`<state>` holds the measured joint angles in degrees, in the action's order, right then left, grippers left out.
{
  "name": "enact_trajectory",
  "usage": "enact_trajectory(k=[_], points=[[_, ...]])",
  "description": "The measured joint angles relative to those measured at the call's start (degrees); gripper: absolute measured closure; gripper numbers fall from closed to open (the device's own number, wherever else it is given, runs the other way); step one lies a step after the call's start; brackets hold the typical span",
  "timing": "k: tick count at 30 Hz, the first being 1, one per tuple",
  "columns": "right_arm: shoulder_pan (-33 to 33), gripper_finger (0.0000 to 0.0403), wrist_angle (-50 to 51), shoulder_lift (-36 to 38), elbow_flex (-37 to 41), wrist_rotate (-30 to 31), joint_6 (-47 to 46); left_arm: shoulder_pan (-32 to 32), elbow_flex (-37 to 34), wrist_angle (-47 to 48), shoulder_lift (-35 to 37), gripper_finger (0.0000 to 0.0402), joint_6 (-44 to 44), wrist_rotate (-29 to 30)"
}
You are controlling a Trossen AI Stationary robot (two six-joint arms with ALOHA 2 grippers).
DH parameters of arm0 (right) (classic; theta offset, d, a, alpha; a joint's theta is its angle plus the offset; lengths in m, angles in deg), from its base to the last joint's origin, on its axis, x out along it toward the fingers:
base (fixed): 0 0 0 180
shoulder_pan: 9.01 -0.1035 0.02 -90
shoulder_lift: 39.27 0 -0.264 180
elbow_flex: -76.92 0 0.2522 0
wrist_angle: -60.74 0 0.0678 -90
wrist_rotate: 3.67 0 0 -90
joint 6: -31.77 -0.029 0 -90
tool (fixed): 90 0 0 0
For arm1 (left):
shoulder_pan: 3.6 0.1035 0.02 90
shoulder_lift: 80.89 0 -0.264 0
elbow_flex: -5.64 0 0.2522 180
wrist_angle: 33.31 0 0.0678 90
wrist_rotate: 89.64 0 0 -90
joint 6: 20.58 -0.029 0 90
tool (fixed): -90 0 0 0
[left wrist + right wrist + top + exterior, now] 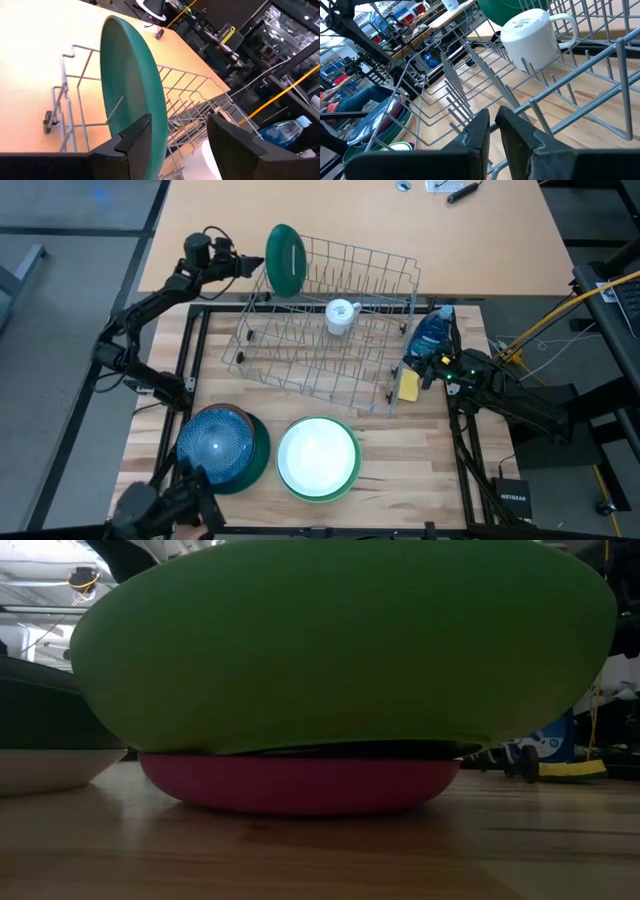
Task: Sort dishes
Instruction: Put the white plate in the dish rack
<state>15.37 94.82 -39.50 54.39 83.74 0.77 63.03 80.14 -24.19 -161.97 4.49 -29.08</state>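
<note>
Wooden table [420, 460], tan table beyond

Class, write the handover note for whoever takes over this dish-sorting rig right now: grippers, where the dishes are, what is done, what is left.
Left gripper: open, at the rack's far left corner, fingers just left of the dark green plate standing on edge in the rack.
Right gripper: nearly closed, empty, at the rack's right end by the soap bottle and sponge.
Done: dark green plate racked; a white mug also sits in the rack.
Left: two stacks on the table's near side, one topped by a blue dish, one by a white dish in a light green bowl; a pink dish lies under the bowl.
</note>
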Motion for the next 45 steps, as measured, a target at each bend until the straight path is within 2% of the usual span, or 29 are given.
enact_trajectory(k=[4, 8, 11, 16, 20, 26, 29, 32, 38, 45], points=[[0.00, 0.0350, 0.00, -0.02, 0.00, 0.00, 0.00, -0.46, 0.00, 4.82, 4.14, 0.0221, 0.01, -3.38], [0.00, 0.0350, -0.02, 0.00, 0.00, -0.07, 0.00, -5.13, 0.00, 10.70, 7.67, 0.0221, -0.15, -12.57], [0.02, 0.0350, -0.11, -0.02, 0.00, -1.08, -0.16, -12.31, 0.00, 16.15, 10.48, 0.0221, -3.62, -17.93], [0.04, 0.0350, -0.52, -0.02, 0.02, -3.68, 0.37, -29.22, 0.02, 25.74, 14.54, 0.0221, -13.13, -17.10], [0.04, 0.0350, -0.47, -0.02, -0.09, -4.24, 1.95, -44.24, 0.02, 29.14, 15.53, 0.0221, -15.20, -10.32], [-0.04, 0.0350, 0.59, -0.02, -2.12, -5.55, 2.80, -65.47, 0.02, 29.37, 12.75, 0.0221, -15.10, 7.95], [-0.04, 0.0350, 0.08, -0.02, -4.05, -5.69, 2.80, -74.41, 0.02, 29.31, 10.01, 0.0221, -15.03, 17.39], [-0.04, 0.0350, 0.15, -0.02, -5.36, -8.46, 2.57, -82.30, 0.02, 28.84, 5.98, 0.0221, -13.78, 25.12], [-0.04, 0.0350, 0.07, -0.02, -6.40, -16.23, -1.60, -93.95, 0.02, 20.74, -4.67, 0.0221, -12.03, 34.40], [-0.04, 0.0350, -1.03, -0.02, -6.46, -18.22, -5.19, -99.07, 0.00, 5.90, -15.46, 0.0221, -13.32, 39.93]])
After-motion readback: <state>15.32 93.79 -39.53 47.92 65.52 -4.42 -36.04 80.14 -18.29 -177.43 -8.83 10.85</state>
